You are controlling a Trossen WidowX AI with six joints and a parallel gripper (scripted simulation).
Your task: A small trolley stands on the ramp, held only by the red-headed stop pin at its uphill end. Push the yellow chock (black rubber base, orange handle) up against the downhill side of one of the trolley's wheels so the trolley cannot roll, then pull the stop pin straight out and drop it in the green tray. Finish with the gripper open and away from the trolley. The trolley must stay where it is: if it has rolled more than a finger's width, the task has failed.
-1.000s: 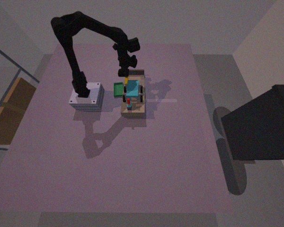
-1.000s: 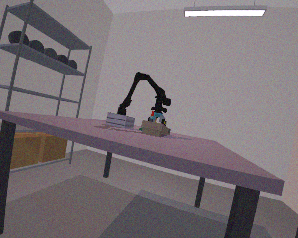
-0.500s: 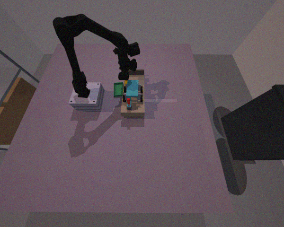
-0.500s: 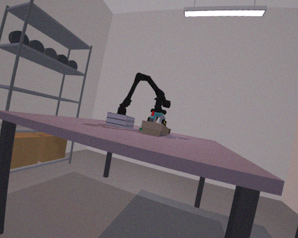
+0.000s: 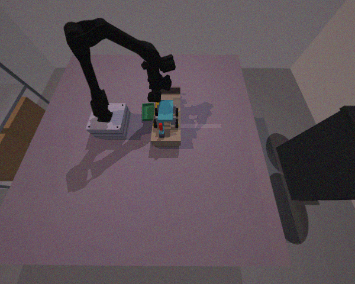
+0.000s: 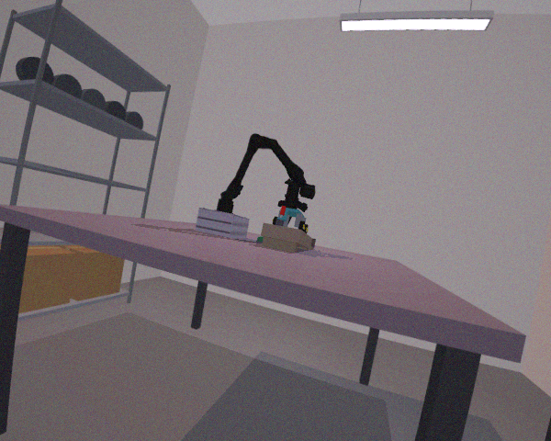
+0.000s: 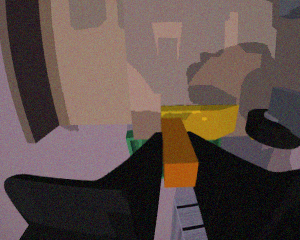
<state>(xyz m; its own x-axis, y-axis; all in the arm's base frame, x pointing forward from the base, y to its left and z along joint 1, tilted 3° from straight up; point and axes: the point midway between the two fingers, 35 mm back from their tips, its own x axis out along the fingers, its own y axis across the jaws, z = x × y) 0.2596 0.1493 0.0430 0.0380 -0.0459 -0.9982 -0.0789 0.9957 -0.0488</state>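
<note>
My gripper (image 5: 154,99) (image 7: 172,138) is shut on the orange handle (image 7: 180,174) of the yellow chock (image 5: 157,105) (image 7: 212,122). The chock is at the tray-side edge of the ramp (image 5: 171,138) (image 6: 280,237) (image 7: 90,75), beside the trolley's downhill end. In the wrist view a gap shows between it and the near black wheel (image 7: 272,131). I cannot tell whether it touches the ramp; its black base is hidden. The teal trolley (image 5: 165,110) (image 6: 292,212) stands on the ramp. The red-headed stop pin (image 5: 160,126) (image 6: 283,209) stands upright at its uphill end.
The green tray (image 5: 142,113) (image 6: 259,240) (image 7: 130,135) lies close beside the ramp, on the arm base's side. The grey-white block (image 5: 109,125) (image 6: 221,223) under the arm's base stands beyond it. A raised end stop (image 5: 171,90) (image 7: 25,65) crosses the ramp's downhill end.
</note>
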